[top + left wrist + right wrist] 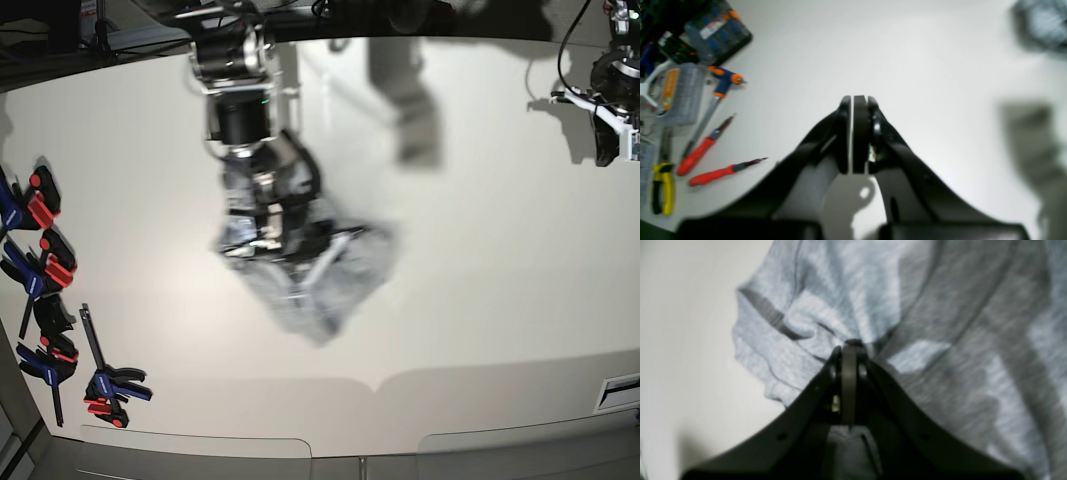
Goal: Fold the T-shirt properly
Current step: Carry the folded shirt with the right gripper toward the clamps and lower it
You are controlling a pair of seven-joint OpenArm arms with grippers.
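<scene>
The T-shirt (322,283) is a crumpled light grey bundle near the middle of the white table (500,300), blurred in the base view. In the right wrist view my right gripper (848,348) is shut on a pinch of the T-shirt (873,300), and folds fan out from the fingertips. In the base view the right gripper (272,232) sits at the bundle's upper left. My left gripper (858,98) is shut with nothing in it, above bare table. In the base view the left gripper (606,135) is at the far right back, well apart from the shirt.
Several blue and red clamps (45,270) lie along the table's left edge. The left wrist view shows red-handled screwdrivers (696,156), yellow pliers (663,190) and a clear plastic box (683,93) at its left. A blurred grey shape (1040,23) sits at its top right.
</scene>
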